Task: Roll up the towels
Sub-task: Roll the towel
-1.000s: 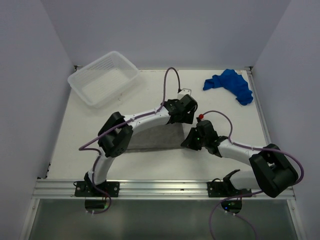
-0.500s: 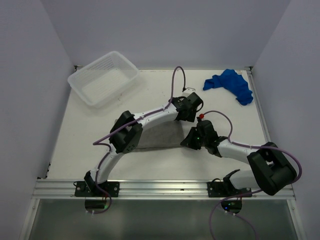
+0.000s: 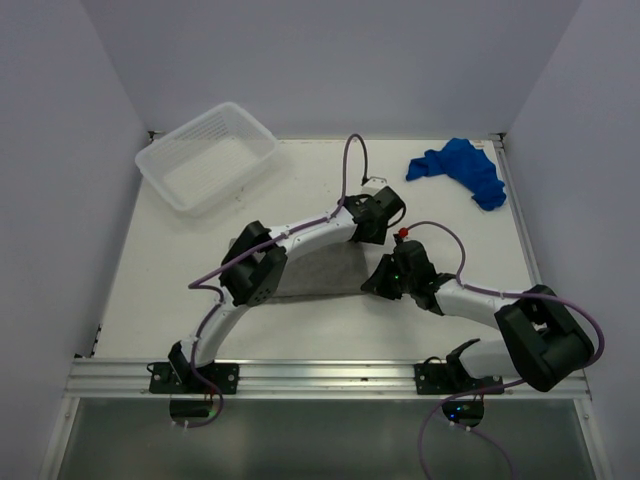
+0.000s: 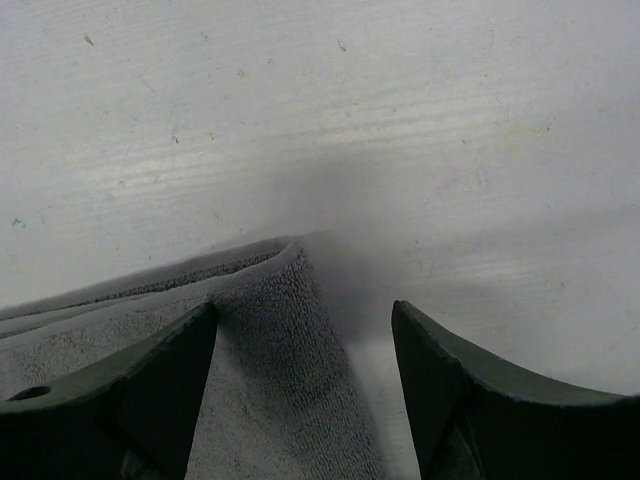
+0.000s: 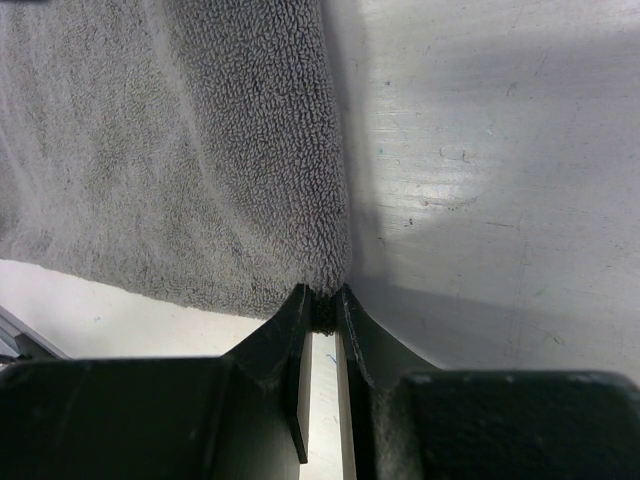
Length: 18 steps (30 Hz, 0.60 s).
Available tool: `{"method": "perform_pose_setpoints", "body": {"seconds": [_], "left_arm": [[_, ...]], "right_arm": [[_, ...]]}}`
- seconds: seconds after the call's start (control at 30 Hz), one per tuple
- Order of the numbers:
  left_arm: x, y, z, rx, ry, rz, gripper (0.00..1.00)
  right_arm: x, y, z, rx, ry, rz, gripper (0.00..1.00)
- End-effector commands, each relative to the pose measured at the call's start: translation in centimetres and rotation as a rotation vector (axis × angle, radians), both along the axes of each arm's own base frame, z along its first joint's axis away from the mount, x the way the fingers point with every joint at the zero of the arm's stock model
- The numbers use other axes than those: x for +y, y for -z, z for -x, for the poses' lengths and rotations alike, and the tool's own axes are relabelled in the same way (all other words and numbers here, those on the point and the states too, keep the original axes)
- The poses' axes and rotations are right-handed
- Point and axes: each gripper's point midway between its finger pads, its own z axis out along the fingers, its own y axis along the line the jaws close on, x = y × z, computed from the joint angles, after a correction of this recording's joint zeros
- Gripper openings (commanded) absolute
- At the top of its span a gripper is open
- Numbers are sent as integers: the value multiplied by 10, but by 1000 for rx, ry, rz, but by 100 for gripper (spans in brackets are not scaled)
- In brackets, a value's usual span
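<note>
Evidently readying a roll from the right edge, the right gripper (image 5: 320,297) pinches the 4 o'clock corner of the grey towel (image 3: 318,275), which lies flat at centre. The left gripper (image 4: 303,315) straddles its 2 o'clock corner, fingers apart, gripping nothing. The blue towel (image 3: 458,168) waits crumpled at 1 o'clock.

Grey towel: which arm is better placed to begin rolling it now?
Probably the right arm. The right gripper is shut on a corner of the grey towel, while the left gripper stands open over another corner, gripping nothing yet.
</note>
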Motion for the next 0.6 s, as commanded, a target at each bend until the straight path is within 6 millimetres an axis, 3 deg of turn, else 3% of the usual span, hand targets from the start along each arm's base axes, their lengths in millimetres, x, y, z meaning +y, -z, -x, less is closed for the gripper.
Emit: {"method": "perform_pose_setpoints", "body": {"seconds": [0.0, 0.3, 0.57], "left_arm": [[2, 10, 0, 15, -29, 0, 74], [9, 46, 9, 69, -41, -27, 64], [7, 46, 3, 70, -48, -11, 59]], "right_arm": [[-11, 12, 7, 18, 8, 59, 10], [-14, 13, 10, 20, -2, 73, 6], [-21, 17, 16, -4, -42, 113, 5]]}}
